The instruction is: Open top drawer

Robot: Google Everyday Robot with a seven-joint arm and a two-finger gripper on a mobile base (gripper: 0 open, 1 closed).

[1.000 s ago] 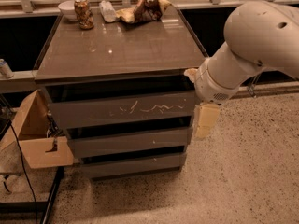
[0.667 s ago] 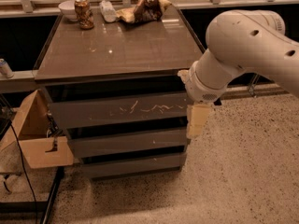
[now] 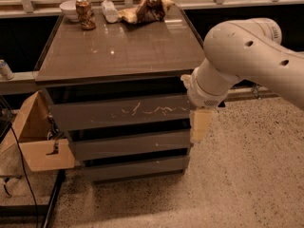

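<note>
The top drawer (image 3: 95, 114) is the wide grey handleless front under the cabinet top, with white scratch marks (image 3: 147, 110) across its middle. It looks closed, flush with the two narrower grey fronts (image 3: 128, 145) below it. My gripper (image 3: 199, 125) hangs from the big white arm (image 3: 242, 56) at the drawer's right end, its cream-coloured fingers pointing down beside the right edge of the fronts. I cannot tell whether it touches the drawer.
On the cabinet top (image 3: 118, 46) at the back stand a can (image 3: 85, 13), a white bowl (image 3: 70, 8), a bottle lying down (image 3: 110, 11) and a crumpled bag (image 3: 147, 8). A cardboard box (image 3: 38, 137) sits left of the cabinet. Speckled floor (image 3: 247, 175) lies to the right.
My arm and gripper have moved slightly left, still beside the right end of the top drawer. The drawer has not moved.
</note>
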